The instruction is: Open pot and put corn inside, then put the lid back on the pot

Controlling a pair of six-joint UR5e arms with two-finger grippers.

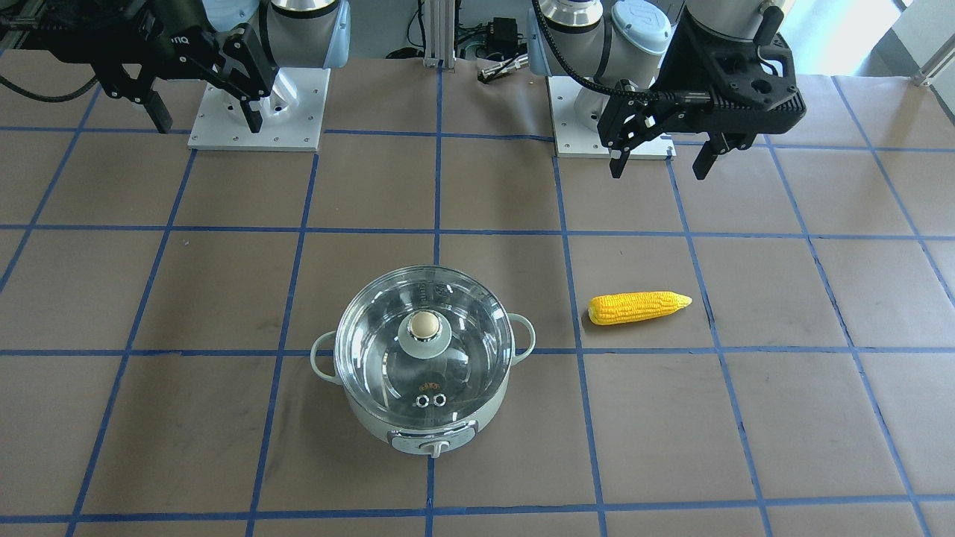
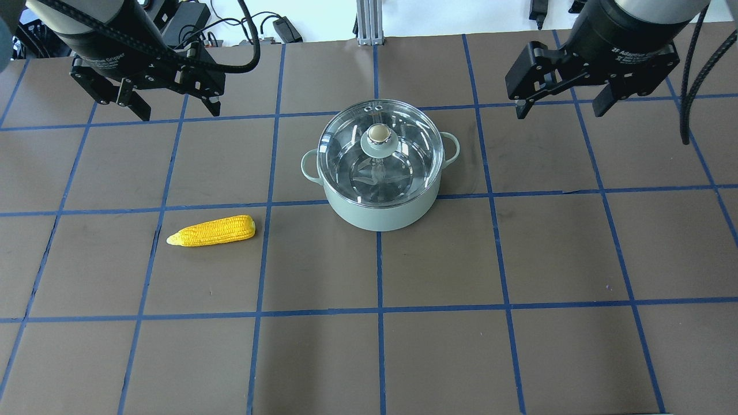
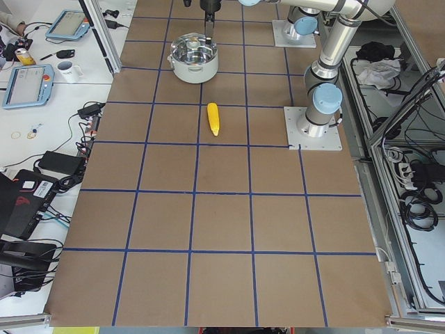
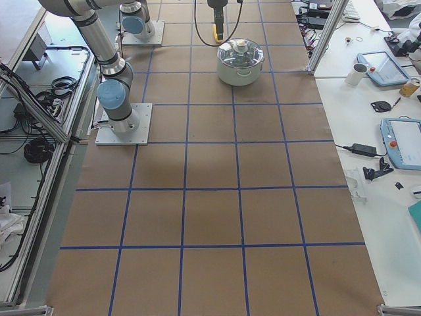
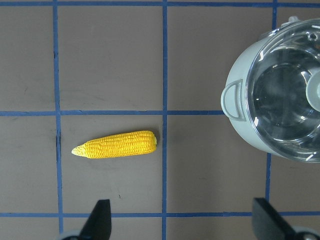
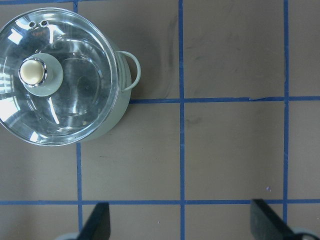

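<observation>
The mint-green pot stands mid-table with the glass lid seated on it, beige knob upward; both also show in the front view, pot and lid. The yellow corn lies flat on the table to the pot's left, also in the front view and the left wrist view. My left gripper hangs open and empty high above the table's far left. My right gripper hangs open and empty at the far right. The right wrist view shows the pot and lid.
The table is brown paper marked with a blue tape grid. The arm base plates sit along the robot's edge. Side benches hold tablets, a mug and cables, off the work surface.
</observation>
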